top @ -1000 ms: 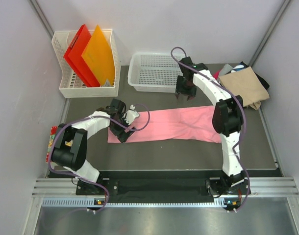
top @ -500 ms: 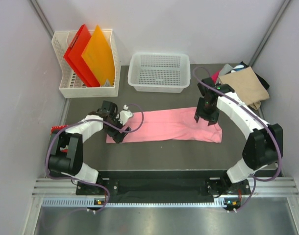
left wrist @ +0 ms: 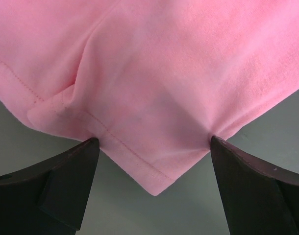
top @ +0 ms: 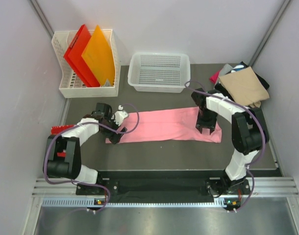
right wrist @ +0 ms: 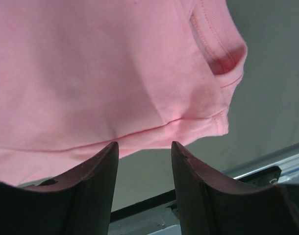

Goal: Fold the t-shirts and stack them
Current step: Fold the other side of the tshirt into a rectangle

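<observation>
The light pink t-shirt [top: 164, 125] lies folded into a long strip across the middle of the table. My left gripper [top: 113, 135] is low at its near left corner, open wide. In the left wrist view the hemmed corner [left wrist: 157, 181] points out between the two fingers of the left gripper [left wrist: 153, 142]. My right gripper [top: 207, 125] hovers over the strip's right end, jaws part open. In the right wrist view the shirt's near edge [right wrist: 139, 132] lies just past the tips of the right gripper [right wrist: 143, 144], with nothing held. Folded t-shirts, tan [top: 245, 85] on top, are piled at the back right.
A white mesh basket [top: 159, 72] stands at the back centre. A white rack [top: 66, 90] at the back left holds a red folder [top: 76, 51] and an orange folder [top: 98, 56]. A small red item [top: 60, 129] lies at the table's left edge.
My right arm has swung from beside the basket down to the shirt's right end, its jaws narrowing. My left gripper has slid a little left to the shirt's corner.
</observation>
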### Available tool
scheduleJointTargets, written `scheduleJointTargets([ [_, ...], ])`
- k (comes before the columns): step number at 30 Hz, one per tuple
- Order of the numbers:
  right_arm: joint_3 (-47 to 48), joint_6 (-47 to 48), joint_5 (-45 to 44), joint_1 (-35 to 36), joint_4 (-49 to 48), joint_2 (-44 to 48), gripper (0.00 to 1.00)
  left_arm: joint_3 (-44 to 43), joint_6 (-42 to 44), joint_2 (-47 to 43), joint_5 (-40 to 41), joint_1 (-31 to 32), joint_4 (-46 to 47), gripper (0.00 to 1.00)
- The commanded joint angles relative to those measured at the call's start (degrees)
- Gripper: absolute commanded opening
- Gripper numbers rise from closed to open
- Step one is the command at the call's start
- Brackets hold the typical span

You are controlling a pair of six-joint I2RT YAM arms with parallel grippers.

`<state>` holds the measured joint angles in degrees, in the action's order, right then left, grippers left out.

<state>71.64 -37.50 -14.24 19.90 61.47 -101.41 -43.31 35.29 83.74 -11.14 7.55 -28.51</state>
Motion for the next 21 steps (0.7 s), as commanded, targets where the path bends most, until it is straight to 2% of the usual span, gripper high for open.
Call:
scheduleJointTargets([
  [1, -0.36, 1.45, -6.41, -1.18, 0.40, -2.48, 0.47, 5.43, 7.07, 2.30, 14.74, -2.89, -6.82, 0.99],
  [4, -0.44, 2.95, -7.64, -2.23, 1.28, -4.06, 0.46, 7.09, 10.84, -3.29, 14.30, -6.05, -9.98, 0.99],
  [6, -0.09, 3.57, -8.52, -2.94, 1.72, -4.68, 0.46, 9.90, 15.39, -7.26, 14.65, -9.98, -10.25, 0.99],
  [9, 1.05, 5.06, -10.27, -4.16, 2.95, -5.82, 0.46, 12.11, 18.40, -12.46, 15.00, -12.55, -9.20, 0.99],
  [16, 5.88, 7.17, -9.85, -5.93, 4.70, -9.07, 0.44, 5.53, 12.09, -7.82, 11.49, -12.83, -12.53, 0.99],
  [21, 10.53, 6.73, -10.37, -5.05, 6.90, -5.48, 0.43, -1.07, 9.37, -5.88, 6.66, -12.82, -16.92, 0.99],
])
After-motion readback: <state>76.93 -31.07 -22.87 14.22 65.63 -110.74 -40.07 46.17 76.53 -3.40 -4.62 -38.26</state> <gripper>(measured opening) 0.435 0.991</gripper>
